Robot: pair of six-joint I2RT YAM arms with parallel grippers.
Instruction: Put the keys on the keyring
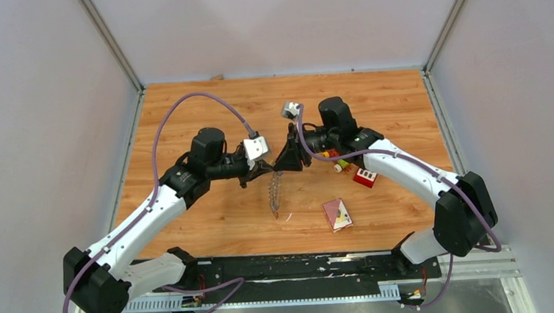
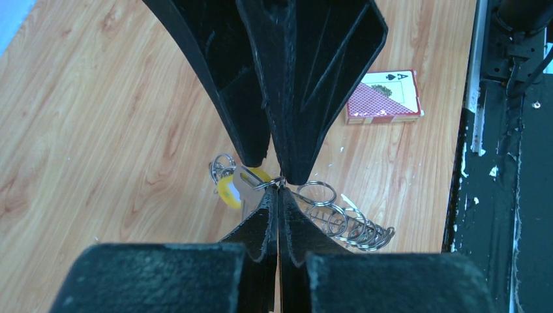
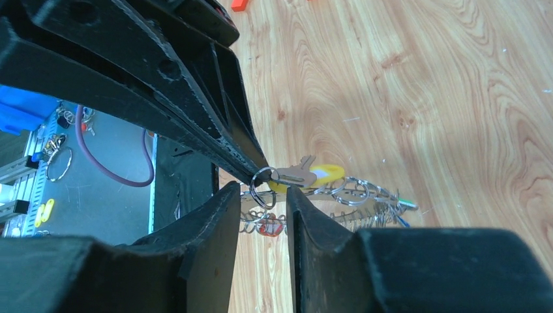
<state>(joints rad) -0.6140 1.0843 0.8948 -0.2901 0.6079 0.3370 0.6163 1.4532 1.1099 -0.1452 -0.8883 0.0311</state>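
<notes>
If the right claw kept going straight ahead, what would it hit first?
Probably the left gripper, which faces it tip to tip and is shut on the keyring. The right gripper is open around that spot.

My left gripper (image 1: 265, 170) and right gripper (image 1: 287, 160) meet tip to tip over mid table (image 1: 182, 111). The keyring (image 1: 276, 195) dangles from the meeting point toward 6 o'clock as a thin strand. From it: card deck (image 1: 338, 214) at 4 o'clock, red block (image 1: 364, 177) at 3, toy (image 1: 338, 161) at 2, just beside my right arm.
</notes>
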